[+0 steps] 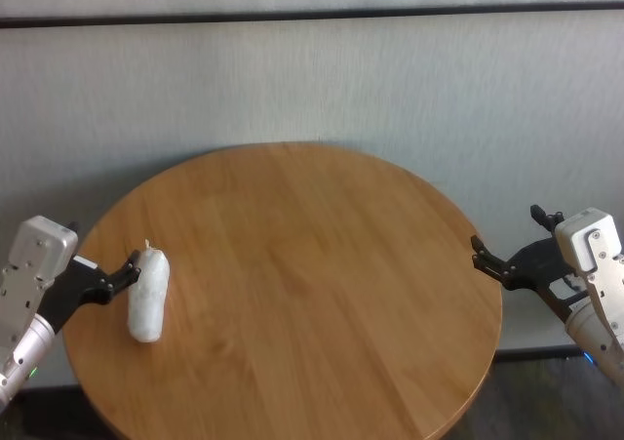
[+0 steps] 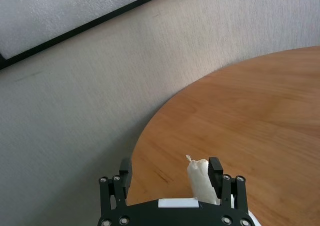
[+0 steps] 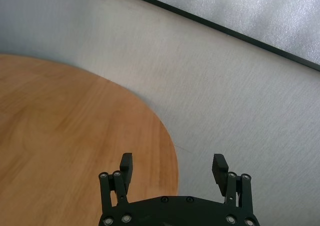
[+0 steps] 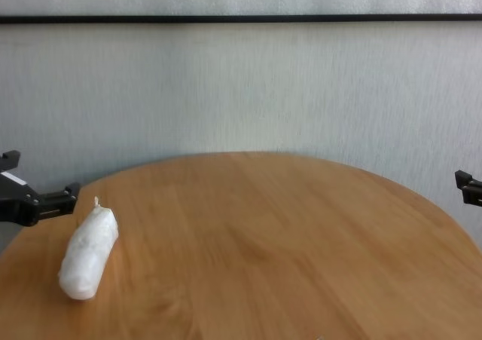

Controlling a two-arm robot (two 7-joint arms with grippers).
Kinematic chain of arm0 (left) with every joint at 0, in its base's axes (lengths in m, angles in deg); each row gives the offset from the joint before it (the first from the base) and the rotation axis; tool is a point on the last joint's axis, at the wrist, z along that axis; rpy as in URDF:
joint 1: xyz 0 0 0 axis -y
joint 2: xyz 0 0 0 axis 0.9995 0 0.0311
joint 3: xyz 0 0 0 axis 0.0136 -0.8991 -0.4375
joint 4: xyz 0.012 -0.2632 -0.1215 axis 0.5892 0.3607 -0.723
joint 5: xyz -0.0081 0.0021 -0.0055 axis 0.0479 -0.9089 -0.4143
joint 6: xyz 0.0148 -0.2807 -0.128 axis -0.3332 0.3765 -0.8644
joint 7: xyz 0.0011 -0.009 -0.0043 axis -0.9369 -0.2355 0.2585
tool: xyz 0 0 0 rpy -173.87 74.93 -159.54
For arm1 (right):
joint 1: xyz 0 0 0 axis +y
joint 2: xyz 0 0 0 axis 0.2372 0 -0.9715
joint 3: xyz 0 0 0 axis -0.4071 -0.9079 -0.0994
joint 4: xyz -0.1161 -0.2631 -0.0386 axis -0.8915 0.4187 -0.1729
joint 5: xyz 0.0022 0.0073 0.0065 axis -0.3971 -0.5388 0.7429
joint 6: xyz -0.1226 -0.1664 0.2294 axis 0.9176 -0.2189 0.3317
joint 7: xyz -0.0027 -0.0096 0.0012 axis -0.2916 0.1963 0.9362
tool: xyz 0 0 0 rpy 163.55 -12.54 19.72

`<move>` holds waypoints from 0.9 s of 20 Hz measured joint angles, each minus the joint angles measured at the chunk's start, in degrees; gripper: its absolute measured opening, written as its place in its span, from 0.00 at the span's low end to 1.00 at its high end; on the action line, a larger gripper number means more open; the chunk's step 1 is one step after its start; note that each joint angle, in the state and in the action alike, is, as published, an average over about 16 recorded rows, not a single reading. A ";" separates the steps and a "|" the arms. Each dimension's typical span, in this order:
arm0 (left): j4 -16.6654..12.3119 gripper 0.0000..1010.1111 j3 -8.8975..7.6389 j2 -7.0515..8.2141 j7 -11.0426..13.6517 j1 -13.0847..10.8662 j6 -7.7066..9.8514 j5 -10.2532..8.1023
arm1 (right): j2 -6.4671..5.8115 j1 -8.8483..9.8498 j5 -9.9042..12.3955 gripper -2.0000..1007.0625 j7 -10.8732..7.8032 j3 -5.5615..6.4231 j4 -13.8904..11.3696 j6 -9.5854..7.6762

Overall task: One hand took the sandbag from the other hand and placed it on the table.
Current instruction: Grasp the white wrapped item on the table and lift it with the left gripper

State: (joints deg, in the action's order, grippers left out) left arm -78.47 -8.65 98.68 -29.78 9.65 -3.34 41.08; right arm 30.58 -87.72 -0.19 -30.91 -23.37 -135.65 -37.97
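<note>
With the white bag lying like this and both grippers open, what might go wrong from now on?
1. The sandbag lies near the table edge on the robot's left; a push may roll it off.
2. The open left gripper sits close beside the bag's twisted end, with one finger right next to it, so pulling back carelessly may drag it.
3. The open right gripper hangs at the table's right edge; moving inward low, it may hit the rim.

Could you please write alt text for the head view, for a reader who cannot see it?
A white sandbag lies on the left side of a round wooden table, twisted tip pointing away. The left gripper sits open beside it, and the right gripper waits open at the table's right edge.
</note>
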 joint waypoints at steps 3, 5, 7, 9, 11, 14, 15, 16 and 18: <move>0.00 0.99 0.00 0.00 0.00 0.00 0.00 0.00 | 0.00 0.00 0.00 1.00 0.00 0.00 0.00 0.00; 0.00 0.99 0.00 0.00 0.00 0.00 0.00 0.00 | 0.00 0.00 0.00 1.00 0.00 0.00 0.00 0.00; 0.00 0.99 0.00 0.00 0.00 0.00 0.00 0.00 | 0.00 0.00 0.00 1.00 0.00 0.00 0.00 0.00; 0.00 0.99 0.00 0.00 0.00 0.00 0.00 0.00 | 0.00 0.00 0.00 1.00 0.00 0.00 0.00 0.00; 0.00 0.99 0.00 0.00 0.00 0.00 0.00 0.00 | 0.00 0.00 0.00 1.00 0.00 0.00 0.00 0.00; 0.00 0.99 0.00 0.00 0.00 0.00 0.00 0.00 | 0.00 0.00 0.00 1.00 0.00 0.00 0.00 0.00; 0.00 0.99 0.00 0.00 0.00 0.00 0.00 0.00 | 0.00 0.00 0.00 1.00 0.00 0.00 0.00 0.00; 0.00 0.99 0.00 0.00 0.00 0.00 0.00 0.00 | 0.00 0.00 0.00 1.00 0.00 0.00 0.00 0.00; 0.00 0.99 0.00 0.00 0.00 0.00 0.00 0.00 | 0.00 0.00 0.00 1.00 0.00 0.00 0.00 0.00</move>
State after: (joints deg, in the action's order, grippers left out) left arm -78.47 -8.65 98.68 -29.78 9.65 -3.34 41.08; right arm 30.58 -87.72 -0.19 -30.91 -23.36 -135.65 -37.97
